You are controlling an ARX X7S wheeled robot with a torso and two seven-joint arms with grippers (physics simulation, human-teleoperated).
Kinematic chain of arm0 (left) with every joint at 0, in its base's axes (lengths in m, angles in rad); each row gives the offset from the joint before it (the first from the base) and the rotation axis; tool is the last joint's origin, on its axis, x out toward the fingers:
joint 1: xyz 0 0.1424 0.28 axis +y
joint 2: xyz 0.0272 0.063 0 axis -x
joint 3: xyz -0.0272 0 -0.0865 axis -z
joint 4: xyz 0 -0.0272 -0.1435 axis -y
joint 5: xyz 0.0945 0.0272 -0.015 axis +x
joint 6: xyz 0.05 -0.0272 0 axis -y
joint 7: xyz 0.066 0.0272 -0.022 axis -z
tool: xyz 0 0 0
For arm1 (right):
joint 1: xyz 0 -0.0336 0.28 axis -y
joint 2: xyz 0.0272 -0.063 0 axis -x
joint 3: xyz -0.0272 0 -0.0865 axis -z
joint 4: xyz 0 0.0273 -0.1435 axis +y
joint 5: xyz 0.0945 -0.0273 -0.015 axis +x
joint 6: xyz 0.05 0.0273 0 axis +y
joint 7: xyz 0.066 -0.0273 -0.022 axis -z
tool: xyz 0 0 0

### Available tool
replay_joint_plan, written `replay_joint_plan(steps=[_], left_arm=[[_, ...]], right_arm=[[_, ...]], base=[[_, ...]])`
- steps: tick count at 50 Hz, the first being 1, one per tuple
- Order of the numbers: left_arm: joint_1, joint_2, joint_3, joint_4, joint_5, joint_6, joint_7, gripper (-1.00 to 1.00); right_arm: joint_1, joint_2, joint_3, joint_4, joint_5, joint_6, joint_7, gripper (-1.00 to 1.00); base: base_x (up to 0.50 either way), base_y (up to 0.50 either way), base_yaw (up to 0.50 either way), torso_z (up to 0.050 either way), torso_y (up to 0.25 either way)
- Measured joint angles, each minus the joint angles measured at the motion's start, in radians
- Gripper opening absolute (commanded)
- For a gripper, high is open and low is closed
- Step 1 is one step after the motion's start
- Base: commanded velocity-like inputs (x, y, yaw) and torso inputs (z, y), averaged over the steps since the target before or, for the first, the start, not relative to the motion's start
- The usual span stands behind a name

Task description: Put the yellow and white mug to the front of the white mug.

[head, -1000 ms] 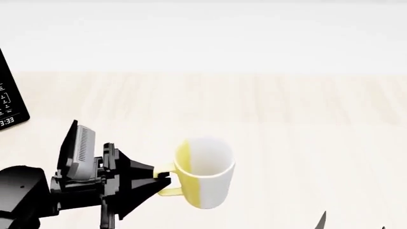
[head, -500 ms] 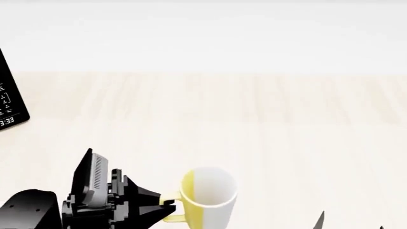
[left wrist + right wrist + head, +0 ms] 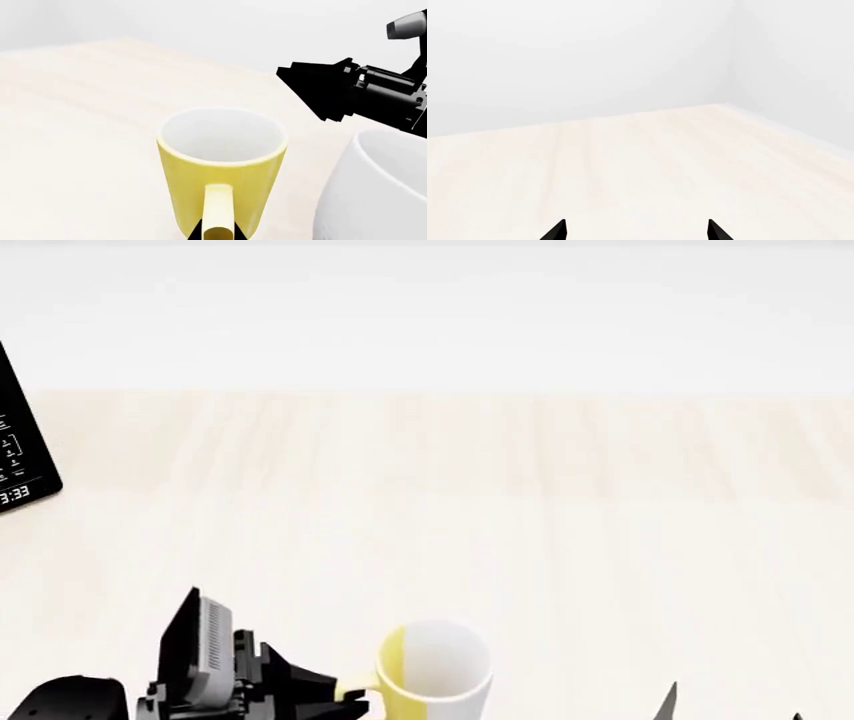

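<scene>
Yellow and white mug (image 3: 223,172) in left end effector (image 3: 217,234), seemingly upright.

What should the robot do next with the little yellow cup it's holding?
Probably keep easing the yellow and white mug down and then let go. The left gripper pinches its handle, and the white mug stands right beside it in the left wrist view. The head view shows the yellow mug at the table's near edge. Whether its base touches the wood yet can't be seen.
</scene>
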Motion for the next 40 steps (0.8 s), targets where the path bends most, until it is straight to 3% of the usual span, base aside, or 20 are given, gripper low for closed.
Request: replay_joint_plan(steps=[19, 36, 37, 40], left_arm=[[0.021, 0.02, -0.177, -0.002, 0.165, -0.003, 0.012, -1.0], [0.033, 0.028, -0.263, 0.002, 0.231, 0.001, 0.015, -1.0], [0.034, 0.028, -0.266, 0.002, 0.234, 0.003, 0.015, 1.0], [0.034, 0.029, -0.27, 0.001, 0.242, -0.001, 0.011, 1.0]], right_arm=[[0.0, 0.004, -0.007, 0.001, 0.005, -0.003, 0.004, 1.0], [-0.001, 0.008, -0.011, 0.001, 0.009, -0.005, 0.008, 1.0], [-0.001, 0.009, -0.011, 0.001, 0.009, -0.006, 0.008, 1.0], [-0.001, 0.009, -0.012, 0.002, 0.01, -0.006, 0.009, 1.0]], base=[[0.0, 0.0, 0.0, 0.0, 0.0], [0.0, 0.0, 0.0, 0.0, 0.0], [0.0, 0.0, 0.0, 0.0, 0.0], [0.0, 0.0, 0.0, 0.0, 0.0]])
